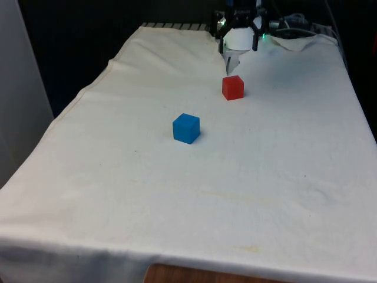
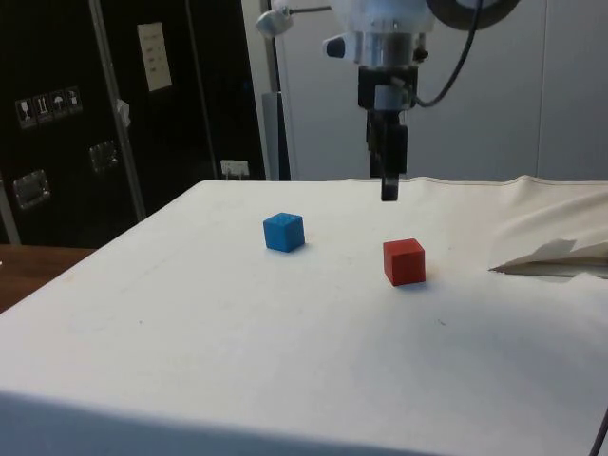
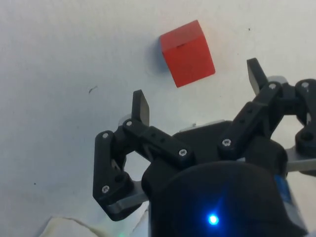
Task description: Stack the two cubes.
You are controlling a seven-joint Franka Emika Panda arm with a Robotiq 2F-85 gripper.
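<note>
Front view, gripper: the gripper [image 1: 228,66] hangs above the table's far end, just behind the red cube [image 1: 232,87], fingers pointing down and clear of the cloth.
Front view, cubes: the red cube sits toward the far edge; the blue cube [image 1: 186,128] lies nearer the table's middle, well apart from it, toward the front view's left.
Front view, surface: a white cloth [image 1: 118,194] covers the table, creased and bunched at the far right corner; black curtains stand behind.
Side view, arm: the white wrist points straight down; the gripper [image 2: 389,190] hovers above the cloth, higher than the red cube [image 2: 404,261] and holding nothing.
Side view, cubes: the blue cube [image 2: 284,232] and the red one both rest flat on the cloth, not touching.
Side view, room: dark cabinets carry small labels, too small to read.
Wrist view, fingers: the two fingers [image 3: 140,107] stand wide apart, empty, with the red cube [image 3: 187,53] on the cloth beyond them, not between them.
</note>
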